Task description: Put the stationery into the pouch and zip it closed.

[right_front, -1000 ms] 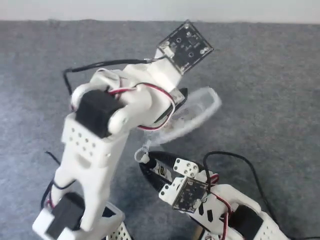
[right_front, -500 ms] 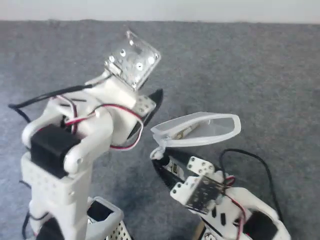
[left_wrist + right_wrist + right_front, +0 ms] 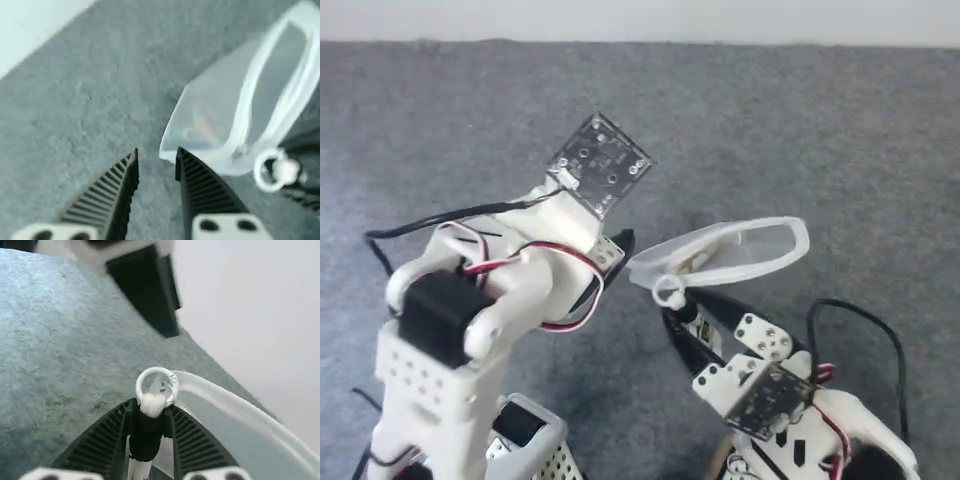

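The translucent pouch (image 3: 740,250) hangs tilted above the grey carpet, with pale stationery (image 3: 692,262) faintly visible inside. Its zip pull ring (image 3: 669,291) sits at the near end. My right gripper (image 3: 682,312) is just below it, shut on the zip pull (image 3: 150,412); the ring (image 3: 156,385) stands above the fingertips and the pouch's white rim (image 3: 235,402) runs off beside them. My left gripper (image 3: 156,159) is open with nothing between its fingers, its tips close to the pouch's corner (image 3: 172,145). In the high view the left gripper (image 3: 618,243) is just left of the pouch.
Grey carpet (image 3: 840,130) covers the whole table, with a pale wall along the far edge. The left arm's white body (image 3: 480,330) and red and black cables (image 3: 560,255) rise at the near left. The right arm's cable (image 3: 860,320) loops at the near right.
The left arm came off the pouch, swung left, then edged back toward it. The right gripper carried the zip pull and pouch rightward.
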Tool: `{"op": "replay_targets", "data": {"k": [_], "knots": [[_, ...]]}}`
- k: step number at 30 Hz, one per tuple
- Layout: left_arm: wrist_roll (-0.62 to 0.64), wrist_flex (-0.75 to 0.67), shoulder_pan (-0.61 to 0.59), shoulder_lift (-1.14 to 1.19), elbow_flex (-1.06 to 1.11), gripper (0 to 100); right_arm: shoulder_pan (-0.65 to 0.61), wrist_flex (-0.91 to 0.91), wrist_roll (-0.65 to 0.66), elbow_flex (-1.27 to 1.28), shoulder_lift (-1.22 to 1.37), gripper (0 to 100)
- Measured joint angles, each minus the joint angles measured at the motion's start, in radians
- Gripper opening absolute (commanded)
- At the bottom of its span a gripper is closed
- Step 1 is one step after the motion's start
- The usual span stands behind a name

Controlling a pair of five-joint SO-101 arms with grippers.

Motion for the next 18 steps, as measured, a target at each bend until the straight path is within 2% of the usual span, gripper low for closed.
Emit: {"op": "replay_targets", "data": {"k": [8, 13, 18], "knots": [[0.0, 0.0, 0.005, 0.0, 0.092, 12, 0.08, 0.0, 0.002, -0.02, 0.0, 0.6], [0.02, -0.002, 0.091, -0.049, 0.157, 12, 0.08, 0.0, 0.002, -0.02, -0.002, 0.6], [0.035, -0.086, 0.146, -0.212, 0.288, 19, 0.08, 0.0, 0.002, -0.031, -0.002, 0.6]]}}
